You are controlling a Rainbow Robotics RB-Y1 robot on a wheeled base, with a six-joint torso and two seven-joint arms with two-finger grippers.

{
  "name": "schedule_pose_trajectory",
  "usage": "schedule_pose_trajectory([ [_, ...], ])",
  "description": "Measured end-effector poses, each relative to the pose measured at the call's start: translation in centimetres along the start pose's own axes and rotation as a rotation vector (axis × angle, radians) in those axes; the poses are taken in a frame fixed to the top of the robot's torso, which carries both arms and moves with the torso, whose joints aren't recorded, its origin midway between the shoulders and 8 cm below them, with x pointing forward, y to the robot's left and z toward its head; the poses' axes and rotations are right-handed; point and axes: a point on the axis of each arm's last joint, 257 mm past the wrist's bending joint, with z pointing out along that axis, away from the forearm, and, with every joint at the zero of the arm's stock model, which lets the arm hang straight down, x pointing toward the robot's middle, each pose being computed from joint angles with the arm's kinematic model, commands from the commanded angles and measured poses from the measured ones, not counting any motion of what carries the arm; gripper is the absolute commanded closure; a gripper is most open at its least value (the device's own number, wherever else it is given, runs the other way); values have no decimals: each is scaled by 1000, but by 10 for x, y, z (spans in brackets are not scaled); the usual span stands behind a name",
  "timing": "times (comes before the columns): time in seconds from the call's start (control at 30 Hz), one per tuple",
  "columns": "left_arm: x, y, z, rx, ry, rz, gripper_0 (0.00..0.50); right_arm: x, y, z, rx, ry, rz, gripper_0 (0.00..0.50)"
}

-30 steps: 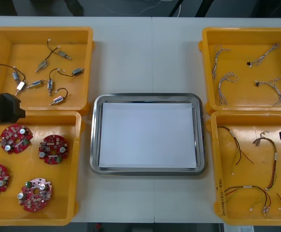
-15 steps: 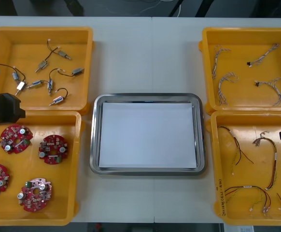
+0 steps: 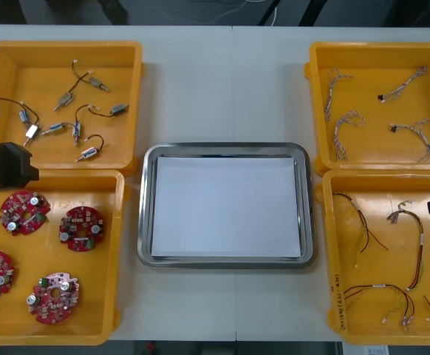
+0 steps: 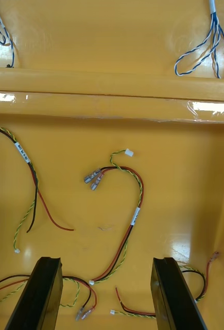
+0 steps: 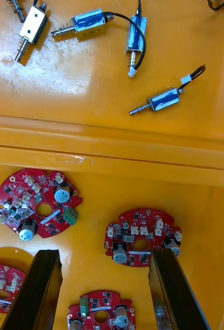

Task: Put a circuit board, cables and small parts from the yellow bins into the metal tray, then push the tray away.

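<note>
The rectangular metal tray [image 3: 145, 207], white inside, lies mid-desk [image 3: 226, 89] with its long axis running side to side. Left of the tray, four round red circuit boards [image 3: 82, 228] lie flat in the nearer yellow bin [image 3: 121, 244]. The small metal parts [image 3: 88, 153], with black leads, lie at mixed slants in the farther bin. Right of the tray, the red and yellow cables [image 4: 136, 215] lie curled in the nearer bin and the twisted blue and white cables [image 4: 213, 26] in the farther one. The left gripper [image 5: 102, 255] hangs pointing down over the boards, near the wall between the two left bins, with its jaws spread wide. One board is partly hidden behind a jaw, and two more are cut off at the wrist view's edge. The right gripper [image 4: 105, 260] hangs over the red and yellow cables, jaws likewise spread. One hooked cable runs lengthwise from between them toward the wall dividing the right bins. In the front view this gripper is cut off to a black corner at the edge far from the tray.
</note>
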Motion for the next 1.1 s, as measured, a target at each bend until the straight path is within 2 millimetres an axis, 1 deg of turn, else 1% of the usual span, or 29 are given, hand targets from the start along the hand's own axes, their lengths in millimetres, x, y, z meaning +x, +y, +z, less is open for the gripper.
schedule_pose_trajectory([
  [0.1,0,0,0,0,2,-1,0,0,0,0,0,0,0,0],
  [0.23,9,5,7,-7,33,-10,0,0,0,0,0,0,0,0],
  [0.3,10,7,8,-11,39,-12,0,0,0,0,0,0,0,0],
  [0.57,7,14,4,-29,38,3,0,-4,2,-2,0,-12,-6,0],
  [0.7,10,11,2,-9,53,25,0,-5,4,-3,-1,-16,-14,0],
  [0.8,18,12,2,1,76,34,0,-4,6,-2,-3,-11,-20,0],
  [0.93,36,19,4,-10,110,43,0,-3,7,-2,-4,-9,-19,0],
  [1.1,56,27,1,-33,132,67,0,-1,5,1,-6,2,16,0],
])
